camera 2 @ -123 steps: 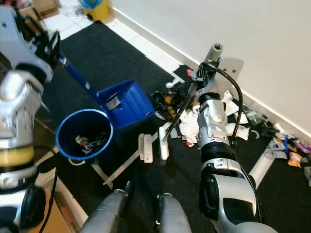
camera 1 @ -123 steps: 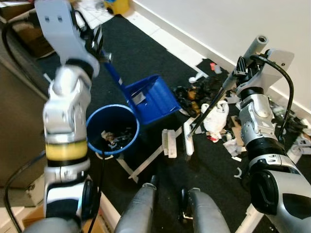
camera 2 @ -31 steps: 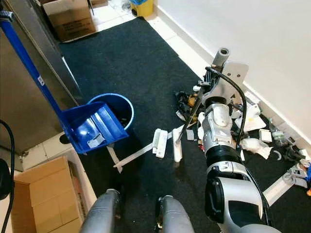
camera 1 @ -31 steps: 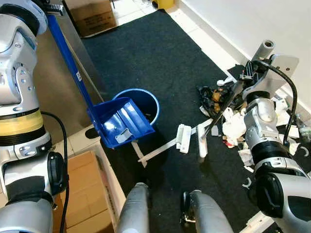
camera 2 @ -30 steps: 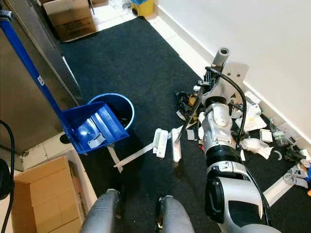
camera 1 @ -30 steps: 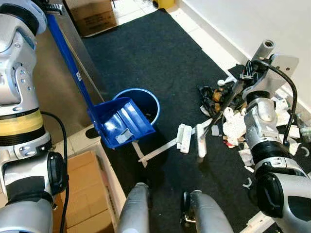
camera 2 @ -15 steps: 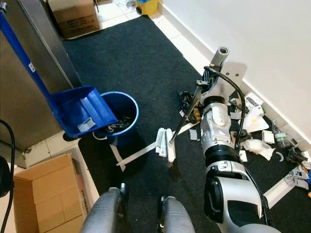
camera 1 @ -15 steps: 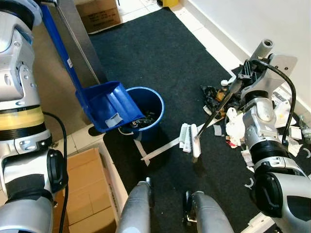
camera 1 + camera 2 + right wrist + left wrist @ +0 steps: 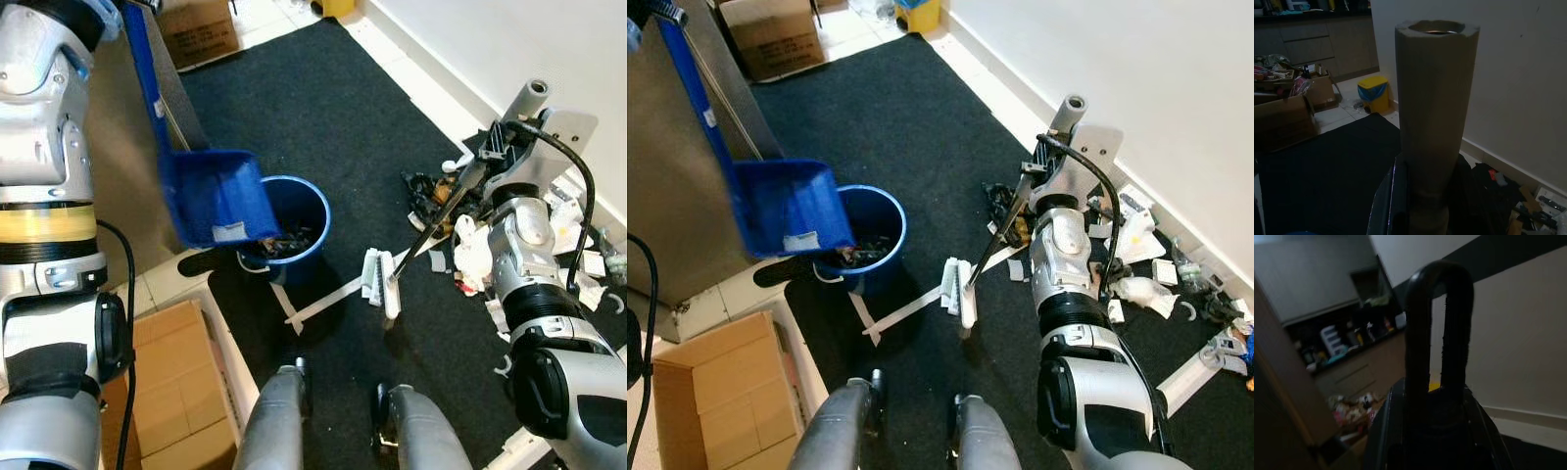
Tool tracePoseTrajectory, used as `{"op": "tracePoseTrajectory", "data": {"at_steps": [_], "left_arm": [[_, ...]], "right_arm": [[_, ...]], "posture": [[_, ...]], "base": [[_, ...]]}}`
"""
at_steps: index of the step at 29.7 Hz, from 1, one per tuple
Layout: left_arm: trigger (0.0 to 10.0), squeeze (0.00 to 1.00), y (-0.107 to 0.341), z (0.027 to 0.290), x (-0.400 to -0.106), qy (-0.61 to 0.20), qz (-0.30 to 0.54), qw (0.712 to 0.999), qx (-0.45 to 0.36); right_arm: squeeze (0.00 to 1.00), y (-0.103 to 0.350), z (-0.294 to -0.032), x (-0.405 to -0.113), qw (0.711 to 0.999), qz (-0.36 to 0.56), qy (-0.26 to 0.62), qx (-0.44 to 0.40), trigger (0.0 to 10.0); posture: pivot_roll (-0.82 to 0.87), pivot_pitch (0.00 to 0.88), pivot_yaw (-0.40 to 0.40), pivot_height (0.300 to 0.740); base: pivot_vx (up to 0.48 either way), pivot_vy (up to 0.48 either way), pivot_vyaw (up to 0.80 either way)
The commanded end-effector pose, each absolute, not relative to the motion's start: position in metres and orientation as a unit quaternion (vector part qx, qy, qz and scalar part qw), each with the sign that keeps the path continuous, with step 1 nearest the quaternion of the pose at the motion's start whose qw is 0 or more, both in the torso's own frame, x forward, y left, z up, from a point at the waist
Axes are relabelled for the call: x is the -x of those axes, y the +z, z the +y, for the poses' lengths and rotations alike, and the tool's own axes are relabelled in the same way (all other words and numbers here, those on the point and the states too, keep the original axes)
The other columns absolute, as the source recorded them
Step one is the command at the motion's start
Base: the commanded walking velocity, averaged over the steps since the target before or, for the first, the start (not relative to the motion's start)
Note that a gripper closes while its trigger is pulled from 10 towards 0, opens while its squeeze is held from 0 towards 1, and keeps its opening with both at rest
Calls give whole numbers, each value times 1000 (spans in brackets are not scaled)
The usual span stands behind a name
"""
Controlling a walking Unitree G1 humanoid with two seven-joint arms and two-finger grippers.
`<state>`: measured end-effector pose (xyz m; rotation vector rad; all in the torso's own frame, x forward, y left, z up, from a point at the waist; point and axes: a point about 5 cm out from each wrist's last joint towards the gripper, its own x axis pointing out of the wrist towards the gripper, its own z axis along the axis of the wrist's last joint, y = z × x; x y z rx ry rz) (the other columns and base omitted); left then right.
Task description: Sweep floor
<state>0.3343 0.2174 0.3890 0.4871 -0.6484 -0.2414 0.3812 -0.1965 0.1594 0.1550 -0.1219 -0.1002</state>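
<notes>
My left gripper [image 9: 661, 12] is raised at the top left, shut on the long blue handle of a blue dustpan [image 9: 216, 196]. The pan hangs tilted, mouth down, over a blue bucket [image 9: 294, 220] that holds dark litter. The handle's black loop end [image 9: 1437, 323] stands out in the left wrist view. On the right, my right gripper [image 9: 498, 147] is shut on the broom's grey handle [image 9: 1435, 107]. The white broom head [image 9: 390, 286] rests on the black carpet beside a white block [image 9: 371, 274]. A pile of litter [image 9: 460, 230] lies along the wall behind the broom.
A metal cabinet [image 9: 666, 176] stands at the left, with an open cardboard box [image 9: 176, 392] below it and another box [image 9: 764, 34] further back. A white strip [image 9: 313, 308] lies on the carpet. A yellow bin [image 9: 916, 12] sits by the wall. More litter [image 9: 1205, 313] continues along the baseboard.
The dustpan has swung left and tipped steeper, its mouth now pointing down over the bucket. The broom head slid left up against the white block and stays there.
</notes>
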Motion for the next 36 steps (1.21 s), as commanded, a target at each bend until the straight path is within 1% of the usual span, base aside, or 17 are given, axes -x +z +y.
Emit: {"op": "tracePoseTrajectory", "data": {"at_steps": [1,4,8,10,15,18,21,22,23,24,25,26,29,31,32,34,36], "left_arm": [[10000,0,406,203,-321,-144,-362,872,-298],[10000,0,405,192,-318,-169,-369,861,-306],[10000,0,402,171,-313,-203,-392,838,-321],[10000,0,402,168,-312,-207,-395,835,-322],[10000,0,404,145,-301,-255,-416,820,-299],[10000,0,403,139,-299,-269,-420,816,-293],[10000,0,397,120,-291,-310,-424,802,-285],[10000,0,393,114,-289,-321,-426,792,-297],[10000,0,393,114,-289,-321,-426,792,-297],[10000,0,390,111,-288,-327,-427,785,-306],[10000,0,384,105,-287,-337,-426,771,-333],[10000,0,376,99,-285,-351,-422,750,-369],[10000,0,374,97,-285,-354,-421,745,-378],[10000,0,371,94,-283,-361,-421,733,-396],[10000,0,371,94,-283,-361,-421,733,-396],[10000,0,367,91,-282,-369,-417,719,-417],[10000,0,361,89,-281,-376,-410,714,-426]], "right_arm": [[0,164,-198,-380,993,-78,-51,-74,10000],[0,164,-198,-380,993,-77,-52,-75,10000],[0,163,-197,-380,993,-77,-51,-76,10000],[0,163,-197,-380,993,-77,-51,-76,10000],[0,163,-196,-380,993,-77,-51,-77,10000],[0,163,-196,-380,993,-76,-51,-77,10000],[0,163,-195,-380,993,-75,-51,-77,10000],[0,163,-195,-380,993,-75,-50,-78,10000],[0,163,-195,-380,993,-75,-50,-78,10000],[0,163,-195,-380,993,-76,-50,-78,10000],[0,163,-194,-380,993,-76,-50,-78,10000],[0,164,-195,-381,993,-77,-50,-78,10000],[0,164,-195,-381,993,-77,-50,-78,10000],[0,164,-196,-381,993,-77,-51,-78,10000],[0,164,-196,-381,993,-77,-51,-78,10000],[0,164,-196,-381,993,-78,-52,-78,10000],[0,164,-196,-381,993,-78,-52,-78,10000]], "posture": [[121,191,16,740],[121,191,16,740],[120,193,17,740],[120,193,17,740],[121,196,17,740],[122,196,17,740],[123,197,16,740],[122,197,15,740],[122,197,15,740],[122,197,15,740],[121,198,15,740],[121,197,15,740],[121,197,15,740],[120,196,15,740],[120,196,15,740],[119,196,16,740],[120,196,16,740]], "base": [[0,0,0],[0,0,0],[0,0,0],[0,0,0],[0,0,0],[0,0,0],[0,0,0],[0,0,0],[0,0,0],[0,0,0],[0,0,0],[0,0,0],[0,0,0],[0,0,0],[0,0,0],[0,0,0],[0,0,0]]}}
